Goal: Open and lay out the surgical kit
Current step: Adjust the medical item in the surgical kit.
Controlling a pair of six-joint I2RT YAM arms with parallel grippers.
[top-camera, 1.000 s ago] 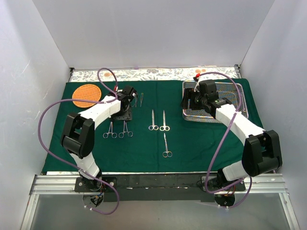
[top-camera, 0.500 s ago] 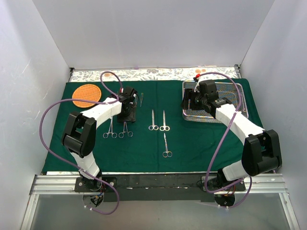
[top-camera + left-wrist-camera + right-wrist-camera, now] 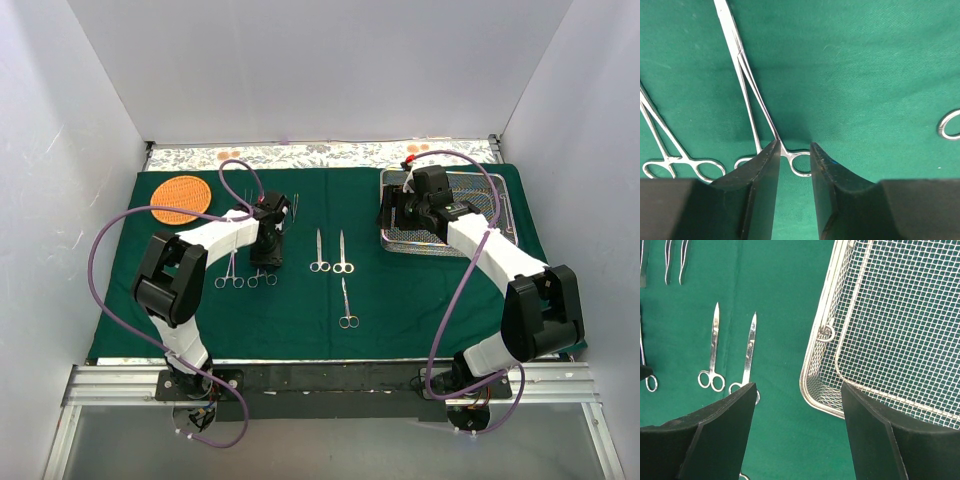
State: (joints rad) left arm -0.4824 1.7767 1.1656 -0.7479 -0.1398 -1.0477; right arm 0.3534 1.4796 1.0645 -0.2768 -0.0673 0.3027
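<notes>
Straddling one finger ring of a forceps [image 3: 731, 32], the left gripper [image 3: 794, 150] has its jaws drawn close with only a narrow slot between them. I cannot tell whether they already pinch the ring.

This forceps lies on the dark green cloth [image 3: 400, 300], well left of the wire-mesh tray [image 3: 900, 315]. A second forceps [image 3: 670, 150] lies just beyond it, farther from the tray. Two scissors [image 3: 320, 250] sit side by side between the forceps and the tray.

The right gripper [image 3: 797, 390] hangs spread wide and empty over the tray's left near corner.

The thin steel ring may slip or swing if caught off-centre. Fingers set this low could also nip the cloth, and a lift would then ruck it and shift the neighbouring forceps out of line.
</notes>
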